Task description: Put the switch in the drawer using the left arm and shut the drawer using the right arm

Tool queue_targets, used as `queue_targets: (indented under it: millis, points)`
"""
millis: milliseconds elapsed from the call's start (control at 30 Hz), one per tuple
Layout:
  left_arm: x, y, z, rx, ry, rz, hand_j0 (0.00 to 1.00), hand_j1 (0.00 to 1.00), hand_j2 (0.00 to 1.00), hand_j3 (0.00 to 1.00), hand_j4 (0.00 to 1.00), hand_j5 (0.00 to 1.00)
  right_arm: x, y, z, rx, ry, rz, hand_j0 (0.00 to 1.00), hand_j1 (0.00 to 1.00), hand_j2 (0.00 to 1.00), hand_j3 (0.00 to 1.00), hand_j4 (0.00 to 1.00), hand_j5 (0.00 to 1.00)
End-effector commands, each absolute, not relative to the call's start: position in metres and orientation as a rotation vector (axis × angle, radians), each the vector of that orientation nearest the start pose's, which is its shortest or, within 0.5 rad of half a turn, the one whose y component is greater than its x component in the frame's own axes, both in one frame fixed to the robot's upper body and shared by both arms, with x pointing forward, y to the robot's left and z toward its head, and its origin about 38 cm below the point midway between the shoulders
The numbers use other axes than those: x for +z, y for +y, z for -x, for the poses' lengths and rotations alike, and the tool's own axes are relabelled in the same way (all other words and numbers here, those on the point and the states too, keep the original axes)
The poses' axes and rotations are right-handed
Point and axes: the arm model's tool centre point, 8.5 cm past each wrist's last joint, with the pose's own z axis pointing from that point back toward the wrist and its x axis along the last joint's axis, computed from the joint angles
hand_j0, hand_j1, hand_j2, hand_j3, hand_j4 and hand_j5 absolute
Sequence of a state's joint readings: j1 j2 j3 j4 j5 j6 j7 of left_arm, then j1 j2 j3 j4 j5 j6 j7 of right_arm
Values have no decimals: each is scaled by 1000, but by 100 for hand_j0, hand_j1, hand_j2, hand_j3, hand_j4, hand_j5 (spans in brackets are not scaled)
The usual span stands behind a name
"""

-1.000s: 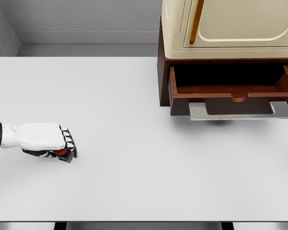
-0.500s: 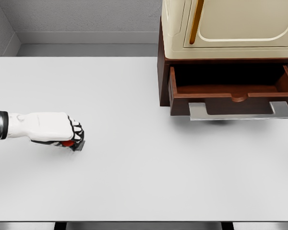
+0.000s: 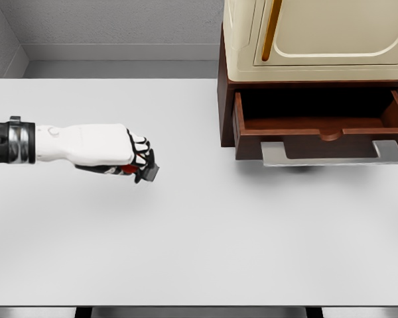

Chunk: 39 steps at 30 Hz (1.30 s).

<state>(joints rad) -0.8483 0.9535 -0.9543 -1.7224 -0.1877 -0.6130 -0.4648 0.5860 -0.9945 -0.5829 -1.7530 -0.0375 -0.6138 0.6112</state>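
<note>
The left hand point(image 3: 129, 156) is carrying the switch point(image 3: 144, 172), fingers curled around it, above the worktop point(image 3: 199, 252) at nine o'clock. It should be travelling toward two o'clock, clearing the front lip of the open drawer point(image 3: 322, 122) before letting go. The fingers are hiding most of the switch; the right hand is showing no clear shape.

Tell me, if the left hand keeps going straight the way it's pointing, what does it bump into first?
Probably the cabinet beside the open drawer. The left hand, holding the switch, points right over bare table; depth is unclear.
</note>
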Motion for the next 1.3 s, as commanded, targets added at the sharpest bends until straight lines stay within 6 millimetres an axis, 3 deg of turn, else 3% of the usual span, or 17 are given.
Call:
queue_targets:
  millis: [0, 200, 333, 433, 567, 667, 767, 900, 1000, 1100, 1267]
  points:
    - [252, 224, -389, 2830, 2022, 104, 35, 35, 35, 35, 35, 35, 246, -479, -249, 1570, -1371, 405, 51, 51, 51, 51, 51, 51]
    - [258, 173, -399, 2689, 2100, 8, 35, 35, 35, 35, 35, 35, 247, -479, -249, 1570, -1372, 406, 51, 51, 51, 51, 51, 51]
    - [277, 168, -411, 2631, 2187, -15, 35, 35, 35, 35, 35, 35, 247, -479, -249, 1570, -1372, 406, 51, 51, 51, 51, 51, 51]
    - [277, 153, -410, 2593, 2203, -61, 35, 35, 35, 35, 35, 35, 247, -479, -249, 1570, -1372, 406, 51, 51, 51, 51, 51, 51]
    - [285, 142, -430, 2570, 2263, -60, 35, 35, 35, 35, 35, 35, 246, -479, -249, 1570, -1371, 405, 50, 50, 50, 50, 50, 50]
    - [303, 138, -433, 2520, 2296, -70, 35, 35, 35, 35, 35, 35, 247, -479, -249, 1570, -1372, 406, 51, 51, 51, 51, 51, 51]
    - [307, 119, -438, 2485, 2307, -97, 35, 35, 35, 35, 35, 35, 247, -479, -249, 1570, -1373, 408, 51, 51, 51, 51, 51, 51]
    - [332, 86, -442, 2403, 2299, -105, 35, 35, 35, 35, 35, 35, 247, -479, -249, 1571, -1372, 404, 51, 51, 51, 51, 51, 51]
    - [320, 52, -452, 2429, 2295, -192, 35, 35, 35, 35, 35, 35, 247, -479, -249, 1573, -1371, 404, 51, 51, 51, 51, 51, 51]
    - [318, 46, -461, 2453, 2305, -195, 35, 35, 35, 35, 35, 35, 247, -479, -249, 1570, -1373, 404, 51, 51, 51, 51, 51, 51]
    - [311, 18, -478, 2501, 2320, -245, 35, 35, 35, 35, 35, 35, 246, -479, -249, 1570, -1372, 402, 51, 51, 51, 51, 51, 51]
